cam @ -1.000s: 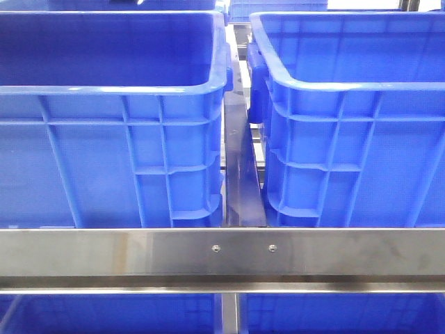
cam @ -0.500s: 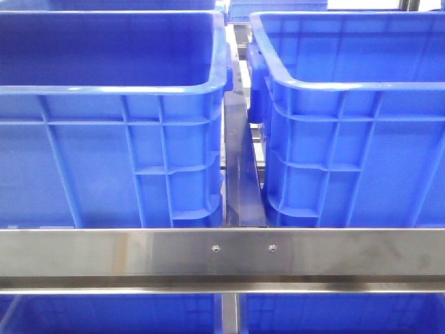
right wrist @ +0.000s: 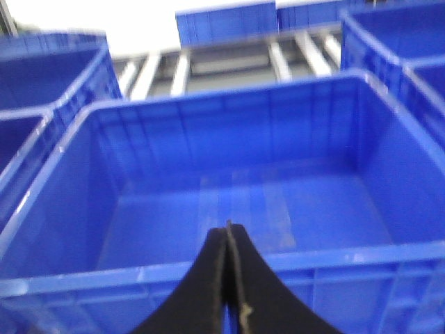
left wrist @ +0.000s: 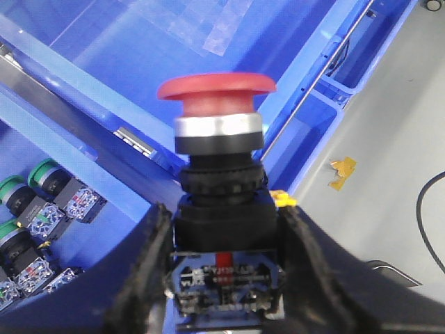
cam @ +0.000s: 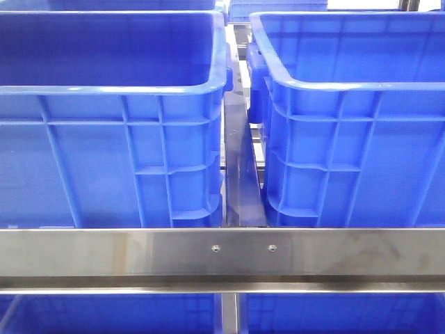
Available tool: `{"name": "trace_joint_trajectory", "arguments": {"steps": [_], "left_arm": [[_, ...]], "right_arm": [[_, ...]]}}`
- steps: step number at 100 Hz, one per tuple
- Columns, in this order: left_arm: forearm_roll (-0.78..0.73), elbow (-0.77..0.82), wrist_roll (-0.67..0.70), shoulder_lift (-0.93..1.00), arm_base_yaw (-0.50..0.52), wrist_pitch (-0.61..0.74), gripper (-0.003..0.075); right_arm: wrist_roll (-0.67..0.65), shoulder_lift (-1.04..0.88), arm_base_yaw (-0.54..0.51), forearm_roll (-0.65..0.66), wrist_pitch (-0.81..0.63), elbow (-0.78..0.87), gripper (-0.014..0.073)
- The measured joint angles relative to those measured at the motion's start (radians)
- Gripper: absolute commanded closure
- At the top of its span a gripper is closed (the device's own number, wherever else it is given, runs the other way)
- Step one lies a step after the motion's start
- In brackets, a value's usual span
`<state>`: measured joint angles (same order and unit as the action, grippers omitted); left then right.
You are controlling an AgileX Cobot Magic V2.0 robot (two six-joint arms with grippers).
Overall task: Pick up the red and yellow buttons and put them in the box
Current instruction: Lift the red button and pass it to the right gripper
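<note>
A: Left gripper [left wrist: 226, 278]?
B: Clamped on the red button [left wrist: 217, 104], raised above a crate's blue rim [left wrist: 90, 104]; green buttons [left wrist: 31, 202] lying in the crate below.
A: Right gripper [right wrist: 228, 278]?
B: Pressed closed, holding nothing, poised over the box [right wrist: 229, 209].
A: Progress?
B: Early, judging so: red not yet placed; yellow unseen.

The right crate [right wrist: 236, 202] seems open and bare inside; only a narrow gap [cam: 243, 167] separates it from the left crate [cam: 111, 132].
</note>
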<state>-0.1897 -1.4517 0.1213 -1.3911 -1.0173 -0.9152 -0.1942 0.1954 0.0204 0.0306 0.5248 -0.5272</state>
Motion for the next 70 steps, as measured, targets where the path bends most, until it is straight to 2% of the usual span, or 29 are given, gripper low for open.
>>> {"name": "trace_joint_trajectory", "arguments": {"steps": [16,35,46,61,70], "left_arm": [[0.000,0.000,-0.001,0.000,0.000,0.000,0.0739],[-0.002,0.000,-0.001,0.000,0.000,-0.001,0.0739],[-0.002,0.000,-0.001,0.000,0.000,-0.001,0.0739],[-0.002,0.000,-0.001,0.000,0.000,-0.001,0.0739],[-0.002,0.000,-0.001,0.000,0.000,-0.001,0.0739]], "right_arm": [[0.000,0.174,0.000,-0.049,0.196,-0.196,0.0661],[-0.002,0.309,0.000,-0.126,0.225,-0.255,0.0633],[-0.002,0.353,0.000,-0.173,0.229,-0.255,0.0479],[-0.005,0.374,0.000,-0.248,0.231,-0.255,0.0172],[-0.005,0.376,0.000,-0.288,0.231,-0.255,0.0081]]}}
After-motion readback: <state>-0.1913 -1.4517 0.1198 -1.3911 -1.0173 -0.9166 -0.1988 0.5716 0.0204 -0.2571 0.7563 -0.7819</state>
